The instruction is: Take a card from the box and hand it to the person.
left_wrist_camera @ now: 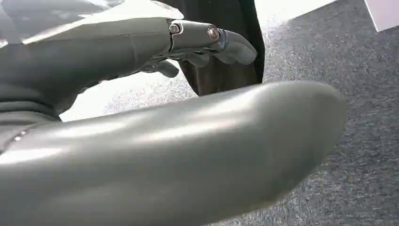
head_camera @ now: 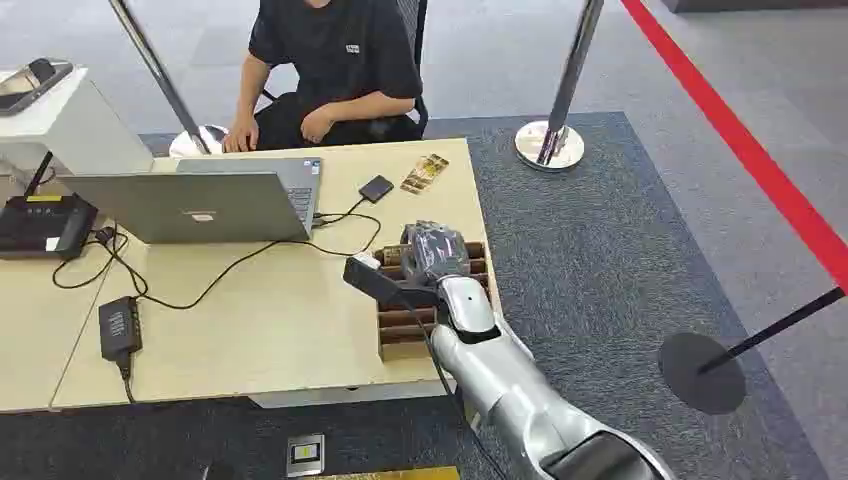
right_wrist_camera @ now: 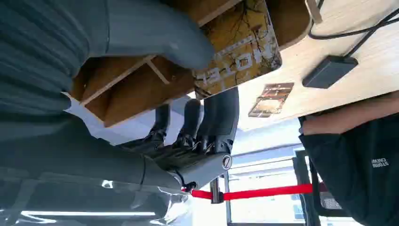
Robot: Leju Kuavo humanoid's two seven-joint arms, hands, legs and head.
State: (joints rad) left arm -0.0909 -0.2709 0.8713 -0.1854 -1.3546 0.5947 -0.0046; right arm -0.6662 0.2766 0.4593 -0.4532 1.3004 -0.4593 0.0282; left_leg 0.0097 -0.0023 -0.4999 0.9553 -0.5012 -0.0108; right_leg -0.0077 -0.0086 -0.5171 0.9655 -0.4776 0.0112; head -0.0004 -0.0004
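Observation:
A wooden box [head_camera: 404,322] with slotted compartments sits at the table's right edge. My right hand [head_camera: 435,250] is over its far end. In the right wrist view the thumb [right_wrist_camera: 160,35] and dark fingers [right_wrist_camera: 221,113] pinch a yellow printed card [right_wrist_camera: 241,55] just above the box [right_wrist_camera: 136,89]. Another card [head_camera: 424,173] lies on the table nearer the person [head_camera: 335,70], who sits at the far side with both hands at the table edge. My left hand [left_wrist_camera: 207,42] hangs over the carpet, holding nothing, its fingers apart from the thumb.
A laptop [head_camera: 190,205] stands in front of the person, with cables and a power brick [head_camera: 119,328] trailing left. A small black device [head_camera: 376,188] lies beside the loose card. A black router [head_camera: 42,225] sits far left. Stanchion posts [head_camera: 552,140] stand on the carpet to the right.

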